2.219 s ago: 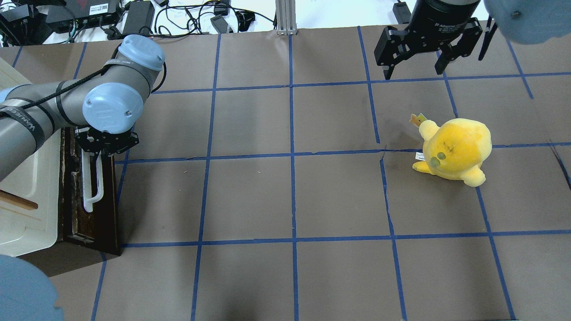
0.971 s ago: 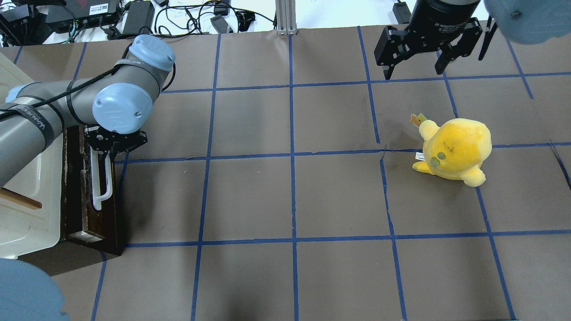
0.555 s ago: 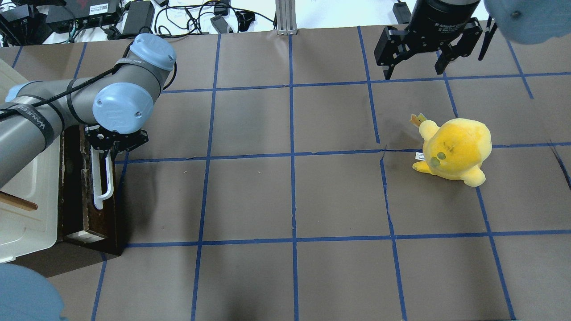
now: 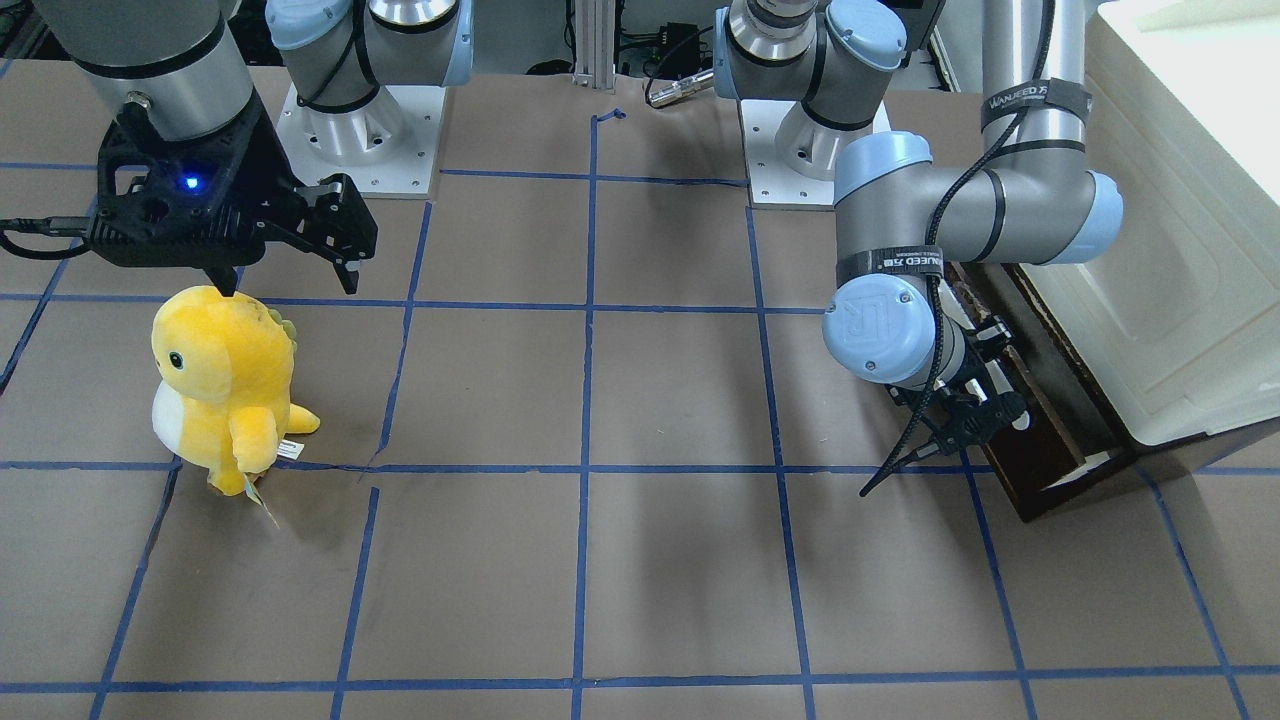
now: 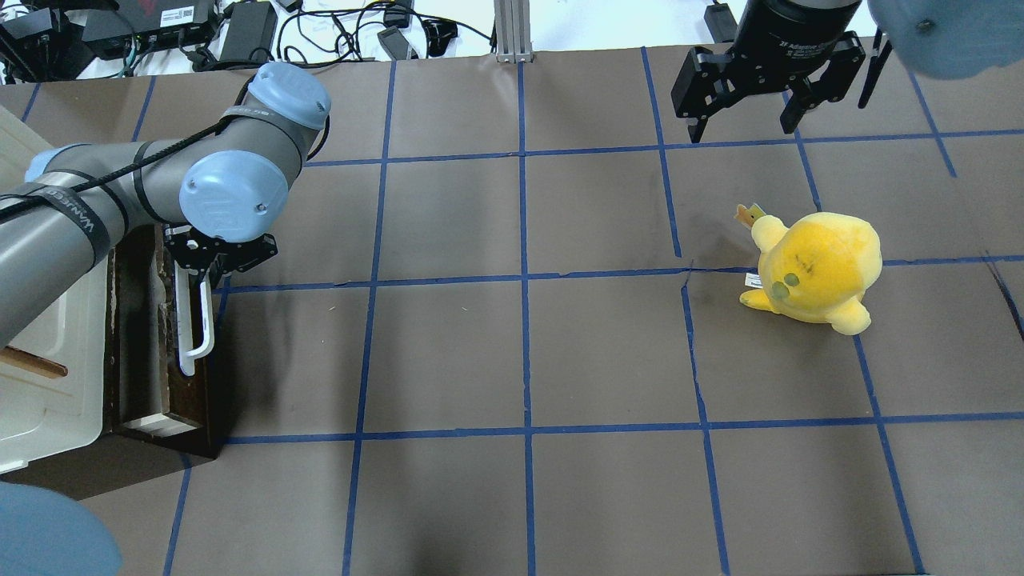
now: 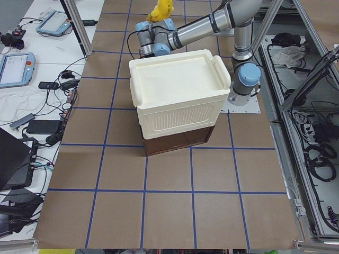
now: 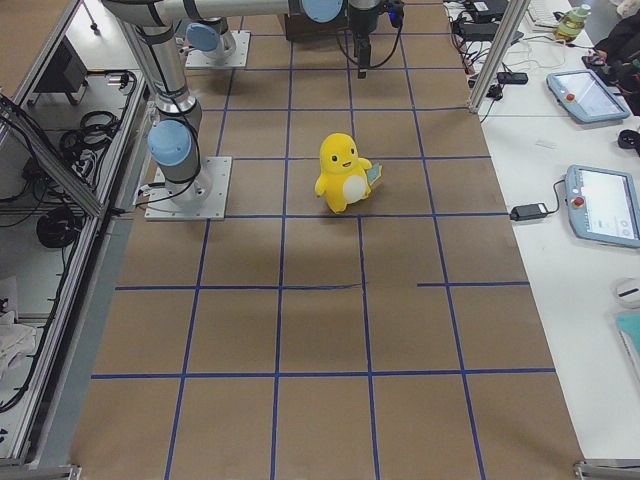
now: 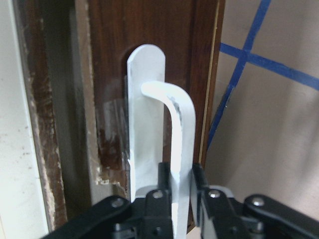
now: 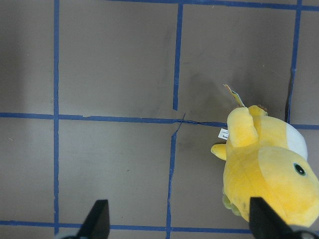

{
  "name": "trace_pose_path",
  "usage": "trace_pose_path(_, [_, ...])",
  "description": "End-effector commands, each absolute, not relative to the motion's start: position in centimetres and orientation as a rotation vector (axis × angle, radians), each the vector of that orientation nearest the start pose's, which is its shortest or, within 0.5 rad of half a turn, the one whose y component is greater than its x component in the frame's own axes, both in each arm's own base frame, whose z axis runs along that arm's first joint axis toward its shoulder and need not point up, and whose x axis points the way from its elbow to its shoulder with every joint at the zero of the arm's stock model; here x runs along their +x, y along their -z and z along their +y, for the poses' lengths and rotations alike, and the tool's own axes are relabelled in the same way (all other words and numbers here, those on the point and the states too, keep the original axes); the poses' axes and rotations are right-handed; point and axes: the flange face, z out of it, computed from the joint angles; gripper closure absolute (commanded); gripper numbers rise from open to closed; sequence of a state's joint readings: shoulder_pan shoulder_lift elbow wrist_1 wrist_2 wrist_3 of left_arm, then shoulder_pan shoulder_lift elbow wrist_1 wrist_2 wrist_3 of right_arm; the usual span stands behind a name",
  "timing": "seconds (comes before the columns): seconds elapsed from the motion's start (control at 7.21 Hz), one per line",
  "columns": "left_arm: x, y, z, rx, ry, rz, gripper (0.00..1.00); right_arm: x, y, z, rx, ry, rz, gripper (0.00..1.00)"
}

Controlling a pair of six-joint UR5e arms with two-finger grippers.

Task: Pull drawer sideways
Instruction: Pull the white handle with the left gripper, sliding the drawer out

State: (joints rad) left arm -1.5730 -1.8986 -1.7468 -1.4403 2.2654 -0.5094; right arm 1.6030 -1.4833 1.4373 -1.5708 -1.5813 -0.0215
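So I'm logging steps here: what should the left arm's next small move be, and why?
Probably pull straight away from the cabinet: the left gripper has its jaws shut on the white handle of the drawer, which looks only partly out.

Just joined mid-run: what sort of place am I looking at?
Most likely a robotics lab test cell: the table is gridded with blue tape, teach pendants lie on the side bench, and power bricks with loose cables sit behind.

Right gripper (image 4: 290,288), fingers spread, near 1 yellow plush (image 4: 220,380); left gripper (image 4: 985,415) at dark drawer (image 4: 1045,440) front, beside cream cabinet (image 4: 1180,300).
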Motion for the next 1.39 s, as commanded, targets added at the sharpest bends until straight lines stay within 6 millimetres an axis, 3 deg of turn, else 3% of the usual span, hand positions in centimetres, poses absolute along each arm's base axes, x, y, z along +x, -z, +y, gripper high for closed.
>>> trace_pose_path(0.0, [-8.1, -27.5, -54.9, -0.431, -0.215, 2.351, 1.0, 14.9, -50.9, -52.9, -0.084, 0.073, 3.149, 0.0])
trace_pose_path(1.25, [-11.5, -27.1, -55.1, -0.483, -0.195, 2.361, 1.0, 14.9, -50.9, -52.9, -0.084, 0.073, 3.149, 0.0])
